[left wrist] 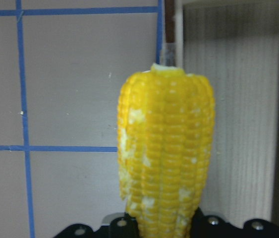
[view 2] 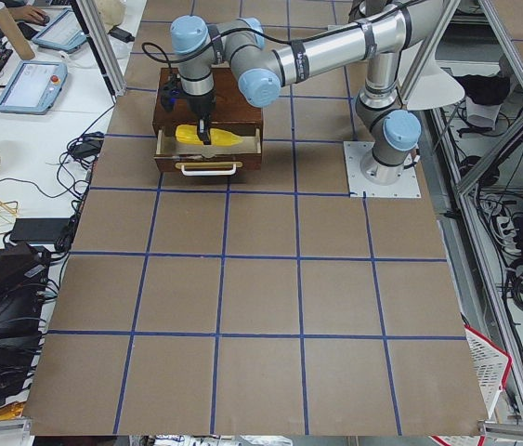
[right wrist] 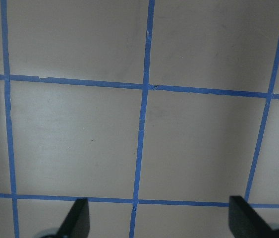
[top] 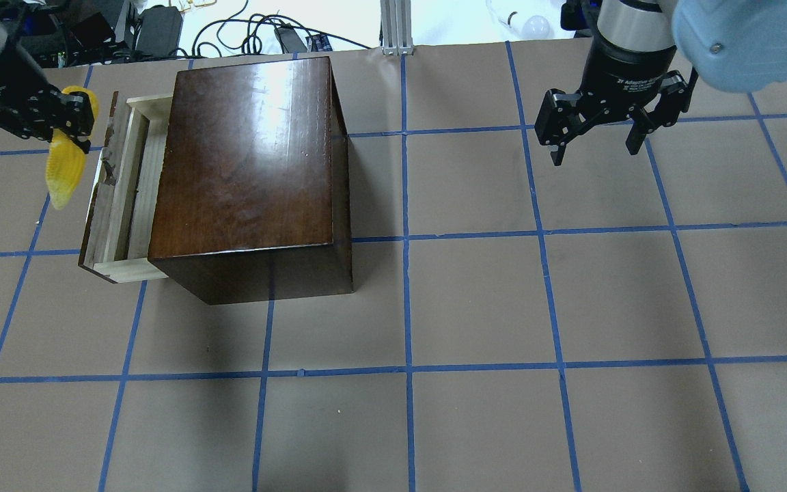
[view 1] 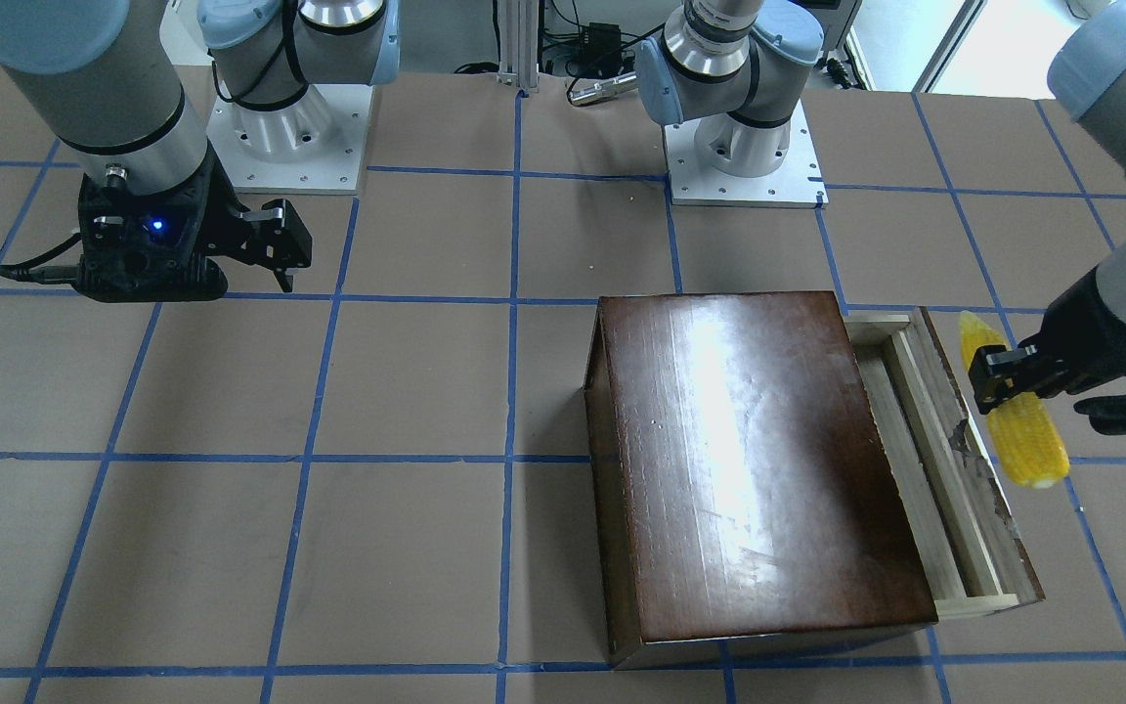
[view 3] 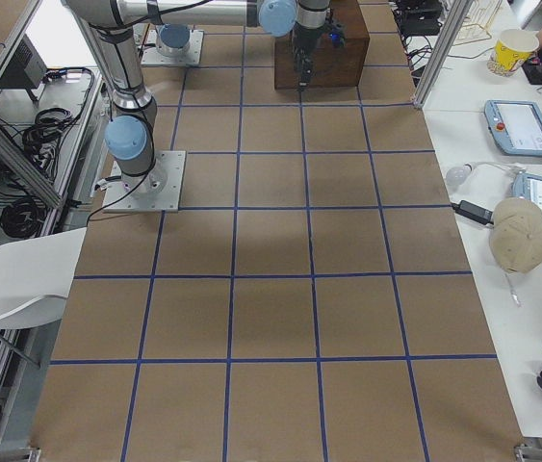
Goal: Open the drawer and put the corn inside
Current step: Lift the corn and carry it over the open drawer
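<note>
The dark-brown box (top: 250, 157) stands on the table with its drawer (top: 120, 198) pulled partly out, showing the pale wooden tray (view 1: 925, 460). My left gripper (top: 79, 123) is shut on the yellow corn (top: 65, 171) near its middle. It holds the corn in the air along the drawer's front panel, by its outer side. The corn (left wrist: 166, 153) fills the left wrist view, with the drawer floor (left wrist: 238, 124) to its right. My right gripper (top: 595, 154) is open and empty, hovering far from the box; its fingertips (right wrist: 77, 215) frame bare table.
The table is brown paper with a grid of blue tape (top: 404, 236). The two arm bases (view 1: 744, 156) stand on white plates at the robot's edge. A metal post (top: 397, 27) and cables lie beyond the far edge.
</note>
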Controlling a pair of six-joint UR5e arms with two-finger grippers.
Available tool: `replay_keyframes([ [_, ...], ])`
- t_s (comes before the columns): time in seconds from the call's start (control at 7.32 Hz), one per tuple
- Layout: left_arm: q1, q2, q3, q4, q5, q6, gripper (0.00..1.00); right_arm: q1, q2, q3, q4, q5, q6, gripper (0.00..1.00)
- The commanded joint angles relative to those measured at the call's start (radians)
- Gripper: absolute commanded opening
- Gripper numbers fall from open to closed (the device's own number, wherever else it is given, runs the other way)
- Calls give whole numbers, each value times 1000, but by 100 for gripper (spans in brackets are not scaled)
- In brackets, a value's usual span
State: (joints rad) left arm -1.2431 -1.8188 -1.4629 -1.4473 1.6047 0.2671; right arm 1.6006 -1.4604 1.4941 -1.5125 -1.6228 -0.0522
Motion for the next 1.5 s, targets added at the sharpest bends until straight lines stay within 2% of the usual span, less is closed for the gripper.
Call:
replay_keyframes([
  [0.0,-29,-25,-16,4,-47,-96,0,1,-1,0,0,0,0,100],
  [0.68,-27,-73,-46,10,-45,-98,0,-1,-2,0,0,0,0,100],
  [0.82,-27,-76,-54,12,-42,-88,37,-1,0,0,0,0,0,100],
  [0.96,-27,-77,-56,15,-42,-95,67,-1,-1,0,0,0,0,100],
  [1.09,-26,-77,-56,15,-43,-95,78,-1,-2,0,0,0,0,100],
  [1.23,-26,-79,-56,15,-42,-95,96,-1,-2,0,0,0,0,100],
  [1.37,-26,-74,-56,15,-42,-92,100,-1,0,0,0,0,0,100],
])
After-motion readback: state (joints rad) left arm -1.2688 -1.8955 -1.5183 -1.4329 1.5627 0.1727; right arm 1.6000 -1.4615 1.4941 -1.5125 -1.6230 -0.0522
